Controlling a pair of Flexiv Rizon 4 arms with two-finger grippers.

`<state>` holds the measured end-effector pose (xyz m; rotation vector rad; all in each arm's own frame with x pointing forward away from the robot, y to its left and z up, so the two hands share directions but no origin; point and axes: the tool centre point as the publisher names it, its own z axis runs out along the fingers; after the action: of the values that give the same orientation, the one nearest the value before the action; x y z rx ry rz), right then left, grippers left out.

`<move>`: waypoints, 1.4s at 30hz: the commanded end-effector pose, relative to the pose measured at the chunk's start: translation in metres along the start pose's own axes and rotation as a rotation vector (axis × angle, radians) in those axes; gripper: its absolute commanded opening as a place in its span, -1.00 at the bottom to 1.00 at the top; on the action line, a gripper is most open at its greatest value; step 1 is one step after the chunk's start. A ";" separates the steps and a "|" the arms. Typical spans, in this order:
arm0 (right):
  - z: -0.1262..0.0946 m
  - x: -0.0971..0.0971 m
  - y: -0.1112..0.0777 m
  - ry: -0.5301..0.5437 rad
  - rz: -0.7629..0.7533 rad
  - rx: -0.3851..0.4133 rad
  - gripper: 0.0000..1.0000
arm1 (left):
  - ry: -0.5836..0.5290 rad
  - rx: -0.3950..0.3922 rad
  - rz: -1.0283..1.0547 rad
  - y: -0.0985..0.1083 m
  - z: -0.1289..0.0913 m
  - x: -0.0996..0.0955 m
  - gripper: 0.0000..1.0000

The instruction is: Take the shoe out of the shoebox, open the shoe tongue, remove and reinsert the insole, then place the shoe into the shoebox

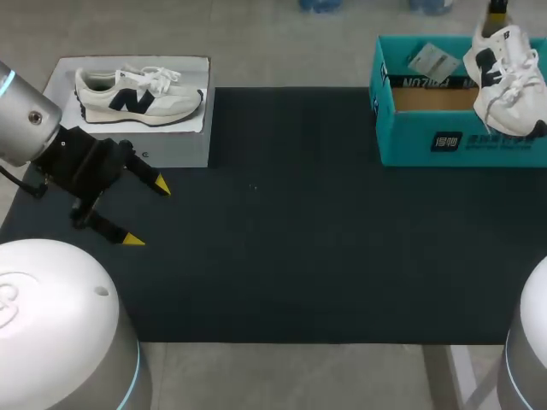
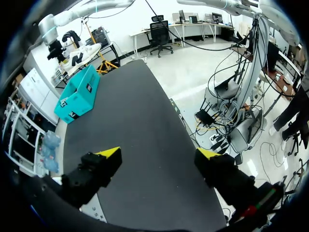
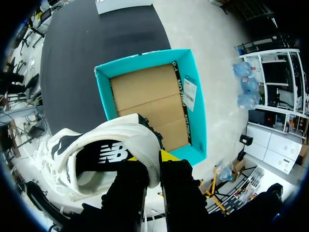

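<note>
My right gripper (image 3: 152, 157) is shut on the heel collar of a white shoe (image 3: 104, 152) with a dark logo. It holds the shoe above the near corner of the open teal shoebox (image 3: 199, 111). In the head view this shoe (image 1: 508, 81) hangs toe-down over the right end of the shoebox (image 1: 427, 141) at the far right. My left gripper (image 1: 147, 213) is open and holds nothing, well above the black mat at the left. From the left wrist its gripper (image 2: 159, 153) points along the mat toward the distant shoebox (image 2: 77, 94) and the held shoe (image 2: 82, 52).
A second white shoe (image 1: 137, 96) lies on a grey box (image 1: 184, 149) at the far left, just beyond my left gripper. A paper tag (image 1: 432, 60) sits inside the shoebox against its far wall. The black mat (image 1: 282, 239) covers the table between the two boxes.
</note>
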<state>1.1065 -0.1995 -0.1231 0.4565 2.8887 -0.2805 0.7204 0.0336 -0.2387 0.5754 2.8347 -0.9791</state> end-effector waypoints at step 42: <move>0.004 0.018 -0.020 0.180 1.008 0.174 -1.00 | 0.001 -0.003 0.000 0.000 0.000 0.000 1.00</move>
<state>1.0836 -0.2136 -0.1293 1.9072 2.3805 -0.3125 0.7203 0.0336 -0.2387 0.5753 2.8347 -0.9790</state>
